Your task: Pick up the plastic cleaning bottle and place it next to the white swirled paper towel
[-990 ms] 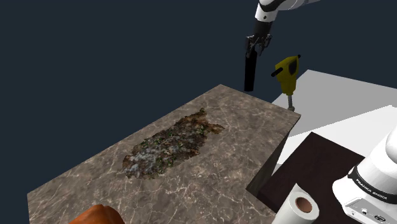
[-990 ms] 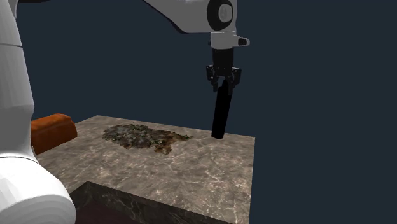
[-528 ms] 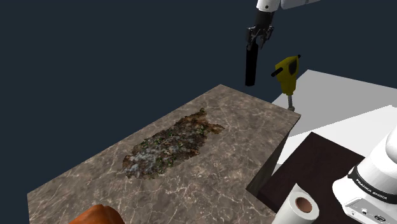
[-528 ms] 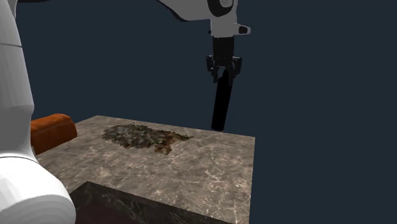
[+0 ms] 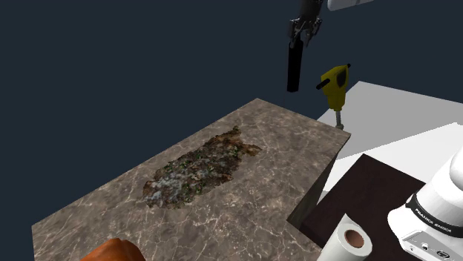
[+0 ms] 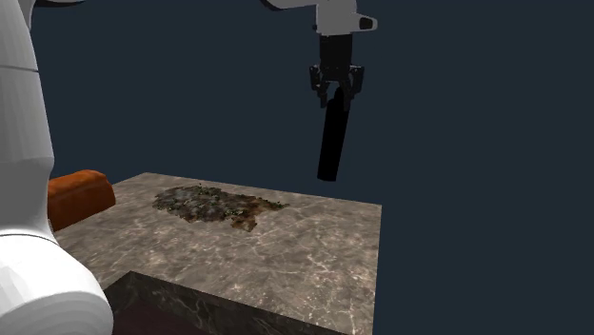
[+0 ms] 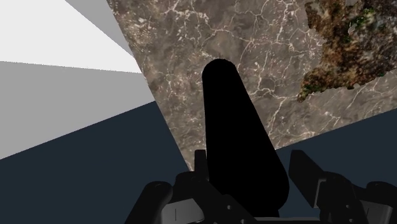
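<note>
Holds the black bottle [image 5: 294, 70] clamped by its top between the fingers of the gripper [image 5: 300, 33], hanging upright high over the stone counter [image 5: 286, 152], likely for clearance toward the paper towel roll [image 5: 351, 243].

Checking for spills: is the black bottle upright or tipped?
Upright: the black bottle hangs vertically from the tool, clear above the marble table.

Bottle [image 5: 294, 70]: plain black, long, slim, upright in mid-air, top end clasped by the gripper [image 6: 335, 95], above the far edge of the marble counter [image 5: 282, 148]. Paper towel roll [image 5: 349, 245]: white, brown core, standing upright at near right, well apart from the bottle.
</note>
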Motion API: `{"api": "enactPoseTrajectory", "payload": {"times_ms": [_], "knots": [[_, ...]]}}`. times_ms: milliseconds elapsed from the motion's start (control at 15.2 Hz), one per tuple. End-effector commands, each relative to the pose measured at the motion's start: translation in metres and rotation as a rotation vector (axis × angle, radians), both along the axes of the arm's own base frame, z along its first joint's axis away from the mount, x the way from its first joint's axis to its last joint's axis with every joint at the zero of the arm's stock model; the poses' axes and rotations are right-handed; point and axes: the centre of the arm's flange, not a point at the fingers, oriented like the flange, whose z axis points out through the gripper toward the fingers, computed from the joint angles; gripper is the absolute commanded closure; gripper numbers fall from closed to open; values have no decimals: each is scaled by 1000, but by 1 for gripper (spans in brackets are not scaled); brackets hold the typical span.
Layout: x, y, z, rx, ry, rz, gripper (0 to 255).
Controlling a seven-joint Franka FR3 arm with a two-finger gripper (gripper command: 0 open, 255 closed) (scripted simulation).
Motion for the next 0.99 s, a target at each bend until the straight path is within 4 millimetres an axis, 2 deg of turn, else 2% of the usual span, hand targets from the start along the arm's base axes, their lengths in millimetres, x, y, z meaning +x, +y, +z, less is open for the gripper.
{"api": "enactPoseTrajectory", "payload": {"times_ms": [0, 924], "knots": [[-1, 1, 11, 0, 0, 0, 255], [-1, 1, 85, 0, 0, 0, 255]]}}
